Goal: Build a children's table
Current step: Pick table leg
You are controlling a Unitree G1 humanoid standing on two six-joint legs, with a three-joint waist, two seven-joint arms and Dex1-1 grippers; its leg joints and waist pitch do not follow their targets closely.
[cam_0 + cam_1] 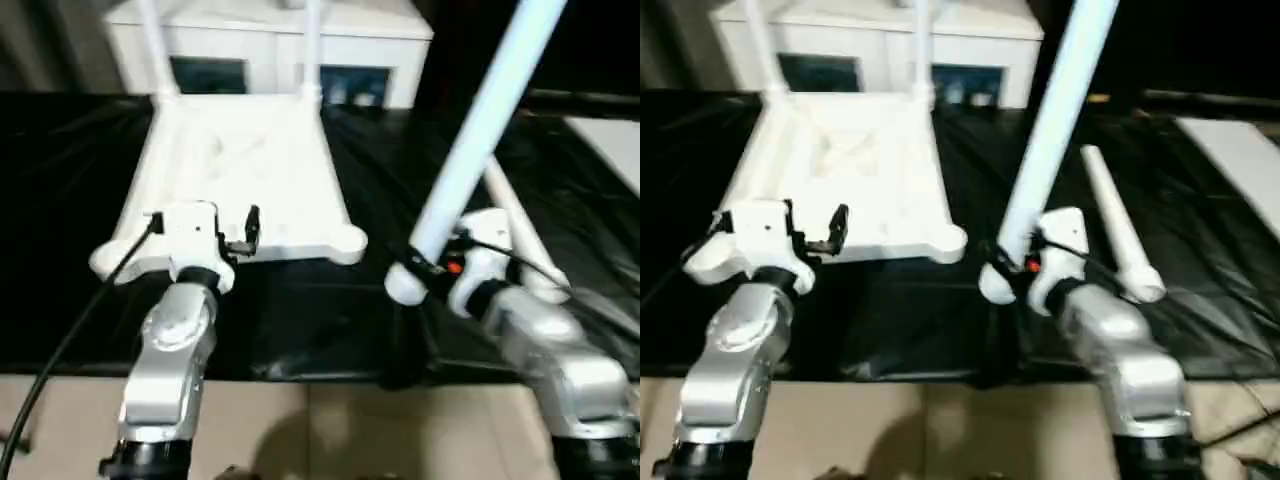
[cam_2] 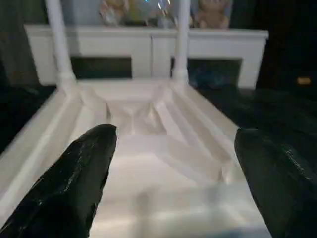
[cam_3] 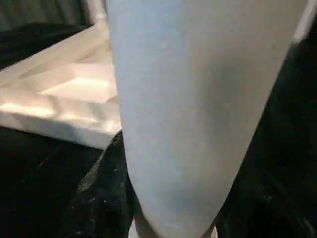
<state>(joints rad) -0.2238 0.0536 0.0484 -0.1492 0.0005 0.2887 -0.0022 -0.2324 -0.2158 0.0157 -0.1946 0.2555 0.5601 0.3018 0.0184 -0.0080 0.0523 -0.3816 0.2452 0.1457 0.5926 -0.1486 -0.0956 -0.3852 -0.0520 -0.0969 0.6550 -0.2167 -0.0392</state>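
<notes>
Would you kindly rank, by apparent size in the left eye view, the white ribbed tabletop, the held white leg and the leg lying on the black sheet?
1. White ribbed plastic tabletop
2. Held white tube leg, enlarged by nearness
3. Lying white leg, partly hidden

The tabletop [image 1: 240, 170] lies upper left of the frame, two legs [image 1: 311, 50] standing at its far corners. My right gripper [image 1: 425, 265] holds a leg [image 1: 480, 130] centre-right; another leg [image 1: 1118, 230] lies right of it.

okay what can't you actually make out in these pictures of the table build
- Tops of the two fitted legs: cut off by the upper edge in the head views.
- Upper end of the held leg: cut off the same way; the right pincer grips near its flared end.
- Near left corner socket of the tabletop: washed out by glare.
- Figures on the cabinet: blurred in the left wrist view.
</notes>
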